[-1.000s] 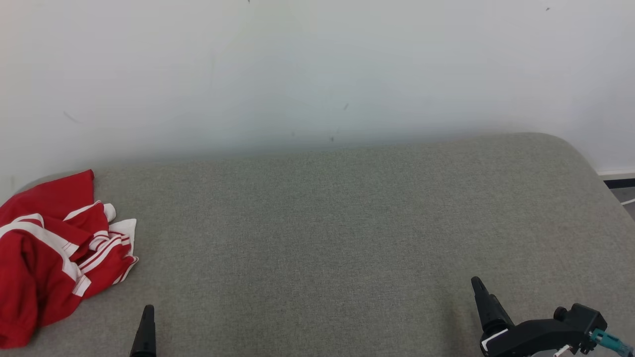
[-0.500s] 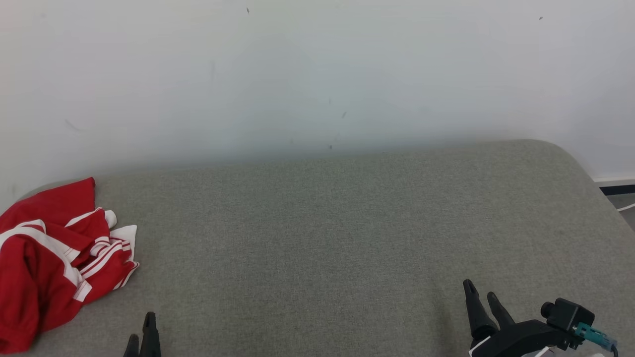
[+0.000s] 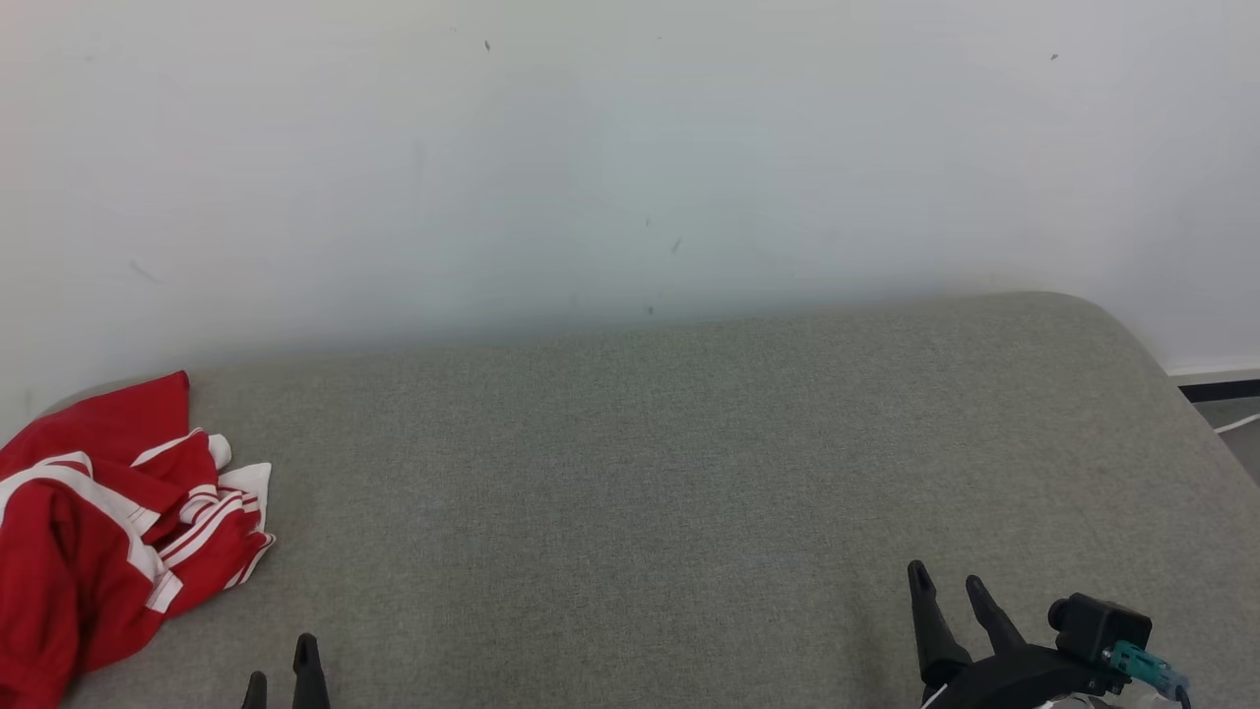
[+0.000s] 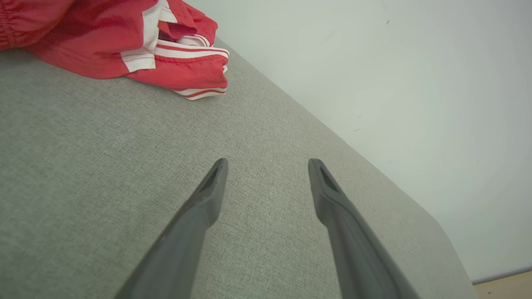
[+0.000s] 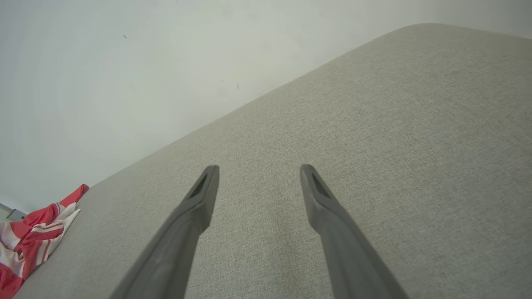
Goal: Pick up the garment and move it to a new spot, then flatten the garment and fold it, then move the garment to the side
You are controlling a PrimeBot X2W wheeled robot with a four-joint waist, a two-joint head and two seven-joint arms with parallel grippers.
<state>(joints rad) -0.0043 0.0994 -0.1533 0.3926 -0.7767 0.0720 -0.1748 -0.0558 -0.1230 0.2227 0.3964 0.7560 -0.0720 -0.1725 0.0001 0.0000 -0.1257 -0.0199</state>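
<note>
Grey table (image 3: 689, 473) carries a crumpled red garment (image 3: 89, 532); left gripper (image 3: 281, 665) near it, right gripper (image 3: 947, 578) well apart, both with fingers (image 4: 199, 207) released.

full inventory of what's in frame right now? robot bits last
garment: one, red with white stripes, crumpled at the left end of the cushion
cushion: one, grey woven fabric, rounded corners, against the wall
wall: one, white with a few small dark marks, behind the cushion
baseboard: one, dark strip, at the foot of the wall past the cushion's right end
left fingers: two, dark, spread apart with nothing between them, over the cushion's near left part, short of the garment
right fingers: two, dark, spread apart with nothing between them, over the cushion's near right part
wrist camera unit: one, black with a teal connector, on the right arm behind its fingers
</note>
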